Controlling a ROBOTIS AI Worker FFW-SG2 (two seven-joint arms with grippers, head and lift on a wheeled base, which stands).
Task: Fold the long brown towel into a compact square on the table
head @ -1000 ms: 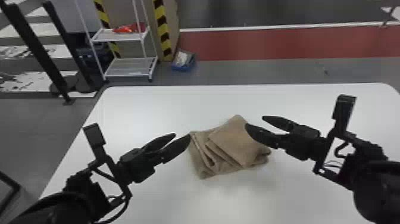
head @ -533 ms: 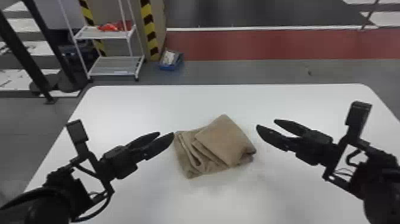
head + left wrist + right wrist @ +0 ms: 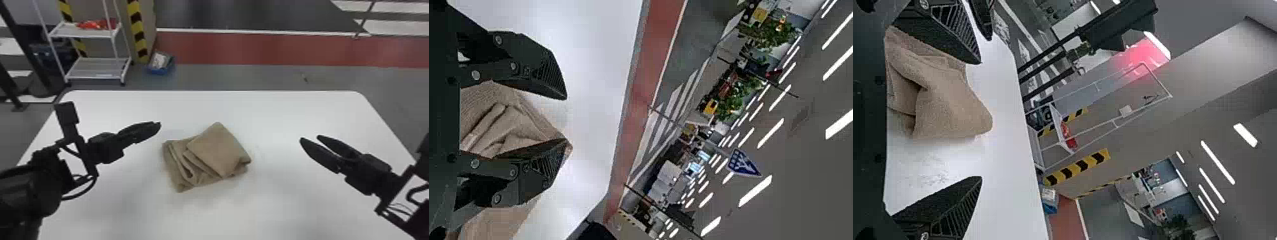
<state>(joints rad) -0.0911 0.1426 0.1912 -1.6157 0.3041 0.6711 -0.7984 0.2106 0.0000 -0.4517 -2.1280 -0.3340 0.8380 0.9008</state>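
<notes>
A pointed blue sign (image 3: 744,164) with white markings stands far beyond the table (image 3: 594,75), on what appears to be a slim pole; no lettering, label, brand or number is legible.

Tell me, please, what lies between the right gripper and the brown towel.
In the head view, only bare white table lies between the right gripper and the towel.

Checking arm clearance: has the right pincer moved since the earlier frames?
Yes, the right pincer moved right, away from the towel, nearer the far right corner of the table.
</notes>
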